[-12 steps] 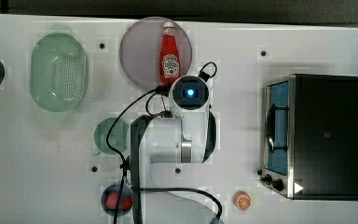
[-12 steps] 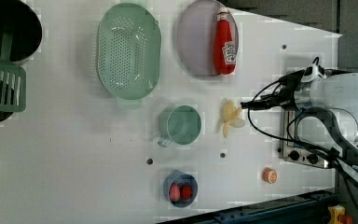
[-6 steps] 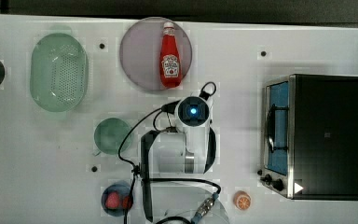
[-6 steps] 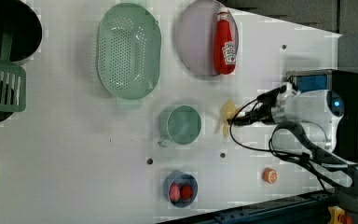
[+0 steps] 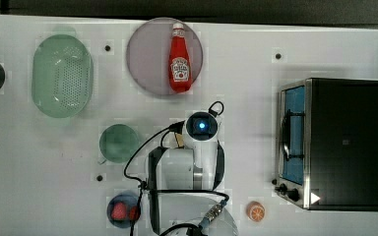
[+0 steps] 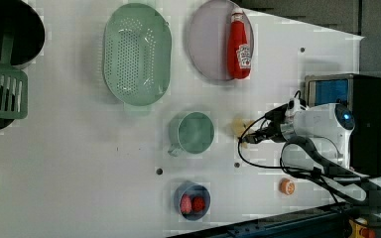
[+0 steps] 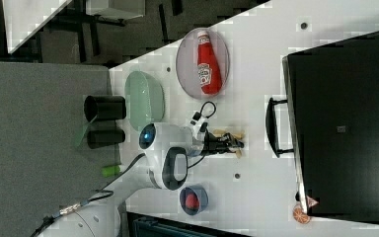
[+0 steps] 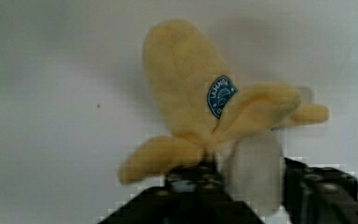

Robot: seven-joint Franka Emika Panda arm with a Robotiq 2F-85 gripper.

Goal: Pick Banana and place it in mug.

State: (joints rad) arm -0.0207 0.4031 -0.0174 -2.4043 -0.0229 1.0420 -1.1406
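No wording can be read anywhere. The ketchup bottle (image 5: 179, 60) carries a white label with a dark emblem, its lettering too small to make out. The banana (image 8: 200, 100) bears a small blue sticker (image 8: 220, 95) with pale letters that stay illegible in the wrist view.

White table (image 5: 256, 59) was loaded with: colander (image 5: 62, 76), pink plate (image 5: 147, 59), mug (image 5: 119, 143), blue bowl (image 5: 120, 210), orange slice (image 5: 256, 211), toaster oven (image 5: 344, 142), banana (image 6: 240, 126) beside mug.
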